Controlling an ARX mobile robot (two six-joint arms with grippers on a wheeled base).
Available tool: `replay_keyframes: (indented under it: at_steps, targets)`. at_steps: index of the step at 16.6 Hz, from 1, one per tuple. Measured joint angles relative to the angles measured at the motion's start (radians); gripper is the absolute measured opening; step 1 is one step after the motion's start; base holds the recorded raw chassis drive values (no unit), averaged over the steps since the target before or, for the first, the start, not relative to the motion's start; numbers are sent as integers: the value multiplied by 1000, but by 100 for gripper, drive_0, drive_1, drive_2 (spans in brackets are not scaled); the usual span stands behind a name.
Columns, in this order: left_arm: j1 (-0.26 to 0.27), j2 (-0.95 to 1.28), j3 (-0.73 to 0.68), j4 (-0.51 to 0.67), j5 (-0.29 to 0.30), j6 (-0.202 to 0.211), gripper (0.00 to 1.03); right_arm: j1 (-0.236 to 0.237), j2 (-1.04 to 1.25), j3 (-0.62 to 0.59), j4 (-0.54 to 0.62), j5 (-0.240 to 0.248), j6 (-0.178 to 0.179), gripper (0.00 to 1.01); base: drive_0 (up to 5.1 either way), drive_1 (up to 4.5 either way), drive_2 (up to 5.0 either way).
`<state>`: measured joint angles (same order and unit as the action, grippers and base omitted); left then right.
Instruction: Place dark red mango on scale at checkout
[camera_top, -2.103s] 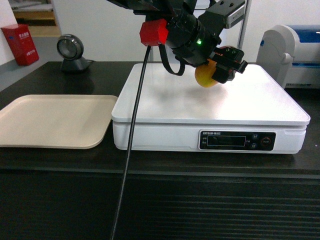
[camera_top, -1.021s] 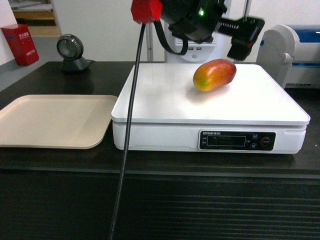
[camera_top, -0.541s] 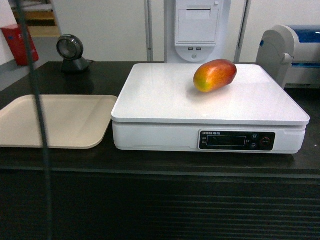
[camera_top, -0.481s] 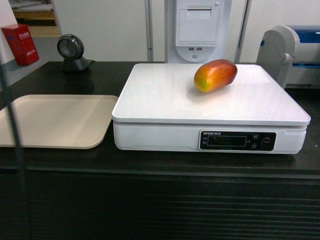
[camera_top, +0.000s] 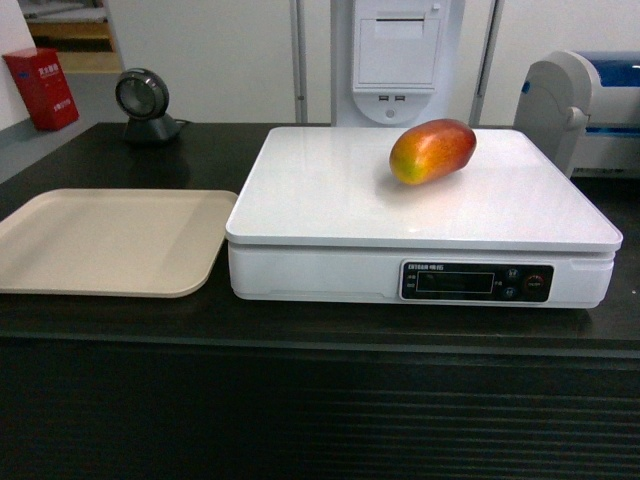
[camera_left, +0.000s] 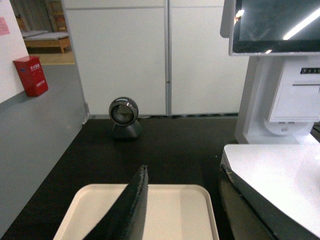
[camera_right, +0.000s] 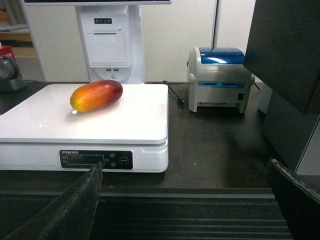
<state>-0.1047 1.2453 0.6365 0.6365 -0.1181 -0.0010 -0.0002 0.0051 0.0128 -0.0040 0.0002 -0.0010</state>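
The dark red mango (camera_top: 432, 150) lies on its side on the back right part of the white scale (camera_top: 330, 200), which stands on the black checkout (camera_top: 300, 400). Nothing touches the fruit. No gripper shows in the head view. In the right wrist view the mango (camera_right: 96, 96) rests on the scale (camera_right: 145, 125), far ahead and to the left of my right gripper (camera_right: 185, 164), which is open and empty in front of the counter's ribbed panel. My left gripper (camera_left: 184, 168) is open and empty above the beige tray (camera_left: 170, 210), with the scale's corner (camera_left: 280, 175) to its right.
A beige tray (camera_top: 110, 240) lies left of the scale. A round scanner (camera_top: 140, 100) stands at the back left, a receipt printer stand (camera_top: 398, 55) behind the scale, a blue-topped label printer (camera_top: 585, 95) at the right, and a red box (camera_top: 40, 88) far left.
A gripper that held the mango on the scale opened, rose and left the head view. Its cable swept off to the left. The mango stays on the scale.
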Motion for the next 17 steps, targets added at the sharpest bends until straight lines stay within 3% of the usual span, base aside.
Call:
replay_keyframes:
  at_steps: [6, 8, 9, 10, 11, 17]
  targets:
    - [19, -77, -150, 43, 32, 0, 18, 0, 0, 0, 0, 0, 0, 98, 0, 0, 0]
    - [34, -149, -249, 73, 48, 3, 2, 0, 0, 0, 0, 0, 0, 98, 0, 0, 0]
    - [42, -182, -289, 83, 51, 1, 2, 0, 0, 0, 0, 0, 0, 98, 0, 0, 0]
    - [87, -223, -338, 86, 106, 2, 2, 0, 0, 0, 0, 0, 0, 98, 0, 0, 0]
    - [101, -251, -372, 85, 112, 1, 2, 0, 0, 0, 0, 0, 0, 98, 0, 0, 0]
    - [106, -456, -515, 23, 116, 1, 2, 0, 0, 0, 0, 0, 0, 98, 0, 0, 0]
